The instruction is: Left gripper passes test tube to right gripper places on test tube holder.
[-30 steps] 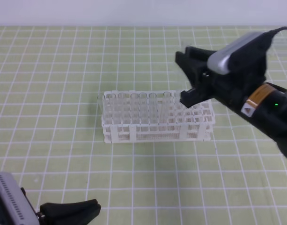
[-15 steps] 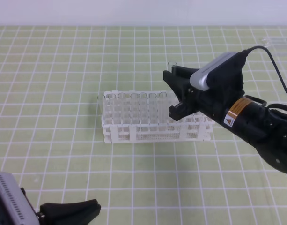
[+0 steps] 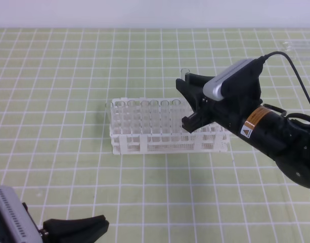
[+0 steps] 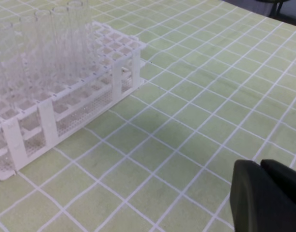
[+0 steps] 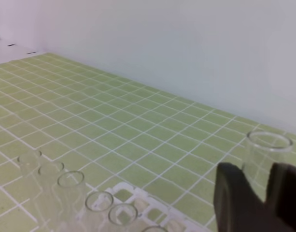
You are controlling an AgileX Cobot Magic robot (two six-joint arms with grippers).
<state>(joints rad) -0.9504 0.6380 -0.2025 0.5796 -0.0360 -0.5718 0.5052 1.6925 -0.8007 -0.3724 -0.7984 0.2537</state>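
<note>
Test tube (image 3: 184, 74) sits pinched upright in the right end effector (image 3: 187, 101); six others fill the rack (image 3: 144, 146).

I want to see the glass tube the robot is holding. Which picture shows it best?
The right wrist view: the test tube stands between the right gripper jaws, its open rim clear. The exterior high view shows only its top. The left wrist view misses it.
</note>
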